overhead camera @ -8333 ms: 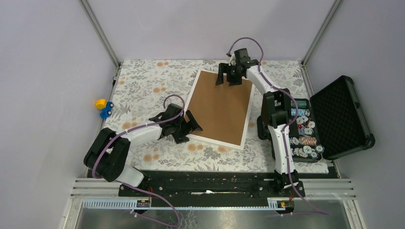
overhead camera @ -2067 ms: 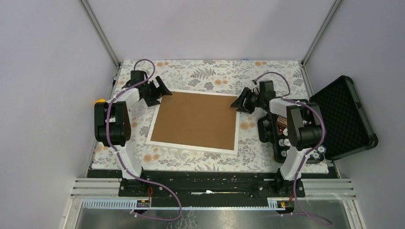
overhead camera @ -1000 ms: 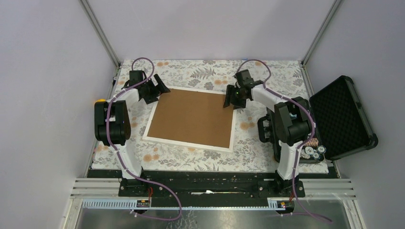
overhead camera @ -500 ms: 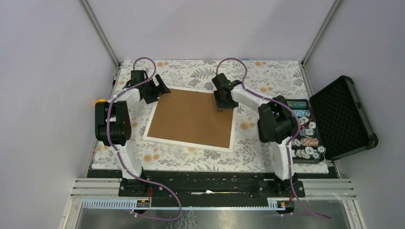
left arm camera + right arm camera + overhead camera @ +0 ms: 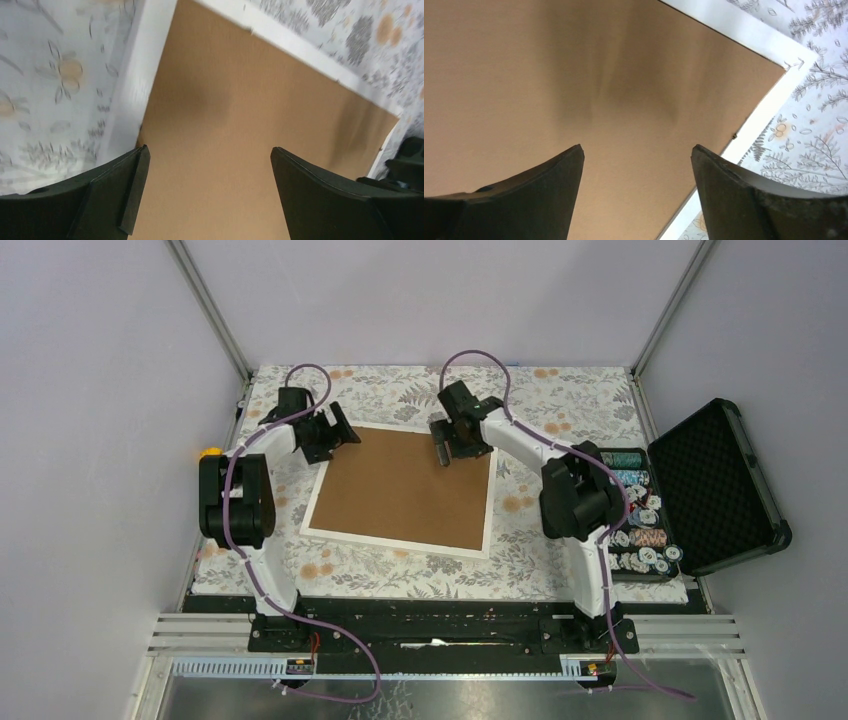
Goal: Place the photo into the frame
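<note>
One flat brown rectangular board (image 5: 405, 490), thin white frame (image 5: 744, 25) border

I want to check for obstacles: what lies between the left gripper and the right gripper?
Only the far strip of the brown backing board, set in the frame, as the top view shows.

Top view: even, diffuse light, sharp, soft shadows. Left wrist: motion blur smears the floral cloth (image 5: 50, 75). Right wrist: sharper, faint shadow on brown board (image 5: 599, 90).
</note>
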{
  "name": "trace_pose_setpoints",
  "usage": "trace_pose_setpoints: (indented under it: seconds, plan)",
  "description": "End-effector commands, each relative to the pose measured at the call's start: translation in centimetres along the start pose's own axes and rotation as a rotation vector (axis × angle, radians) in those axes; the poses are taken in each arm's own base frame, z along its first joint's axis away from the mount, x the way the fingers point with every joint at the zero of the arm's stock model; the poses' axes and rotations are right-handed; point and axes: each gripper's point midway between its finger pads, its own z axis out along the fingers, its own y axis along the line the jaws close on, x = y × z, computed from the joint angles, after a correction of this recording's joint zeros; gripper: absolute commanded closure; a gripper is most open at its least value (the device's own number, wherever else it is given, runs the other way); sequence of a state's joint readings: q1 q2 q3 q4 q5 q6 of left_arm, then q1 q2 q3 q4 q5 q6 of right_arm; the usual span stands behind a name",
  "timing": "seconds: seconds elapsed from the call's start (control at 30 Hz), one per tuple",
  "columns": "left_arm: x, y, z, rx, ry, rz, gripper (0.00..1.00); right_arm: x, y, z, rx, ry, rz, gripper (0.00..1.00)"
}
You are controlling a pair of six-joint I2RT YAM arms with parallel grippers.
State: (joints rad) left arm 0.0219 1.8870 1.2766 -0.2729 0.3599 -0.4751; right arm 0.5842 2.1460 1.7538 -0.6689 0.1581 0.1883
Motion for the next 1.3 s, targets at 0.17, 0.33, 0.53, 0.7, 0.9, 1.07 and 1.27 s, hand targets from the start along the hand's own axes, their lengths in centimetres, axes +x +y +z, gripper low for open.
trace_pose_setpoints:
  seconds: [0.17,0.33,0.53,0.7,0.9,1.07,1.27]
  plan:
    - [0.8,-0.9,-9.6,-0.247,-0.136,-0.065,0.01,-8.2,-0.9,-6.0,-0.348,-0.265,0.172,0.02]
    - [11.5,-2.4,-12.4,-0.241,0.063,-0.163,0.01,-10.6,-4.3,-1.8,-0.336,-0.261,0.168,0.01]
    - [22.3,-5.8,-15.2,-0.137,0.156,-0.324,0.01,-12.3,-6.7,3.2,-0.393,-0.213,0.199,0.00]
    - [27.6,-8.3,-14.6,-0.082,0.207,-0.338,0.01,-10.6,-4.7,5.7,-0.524,-0.114,0.267,0.02]
    - [27.9,-8.8,-10.1,-0.138,0.174,-0.188,0.01,-7.4,-3.7,5.1,-0.580,-0.020,0.376,0.05]
    - [22.6,-8.2,-5.8,-0.165,0.062,-0.129,0.01,-3.8,-4.4,2.2,-0.587,0.006,0.453,0.06]
    - [16.1,-8.2,-1.6,-0.154,0.072,-0.048,0.01,3.8,-3.2,-0.8,-0.614,0.022,0.543,0.07]
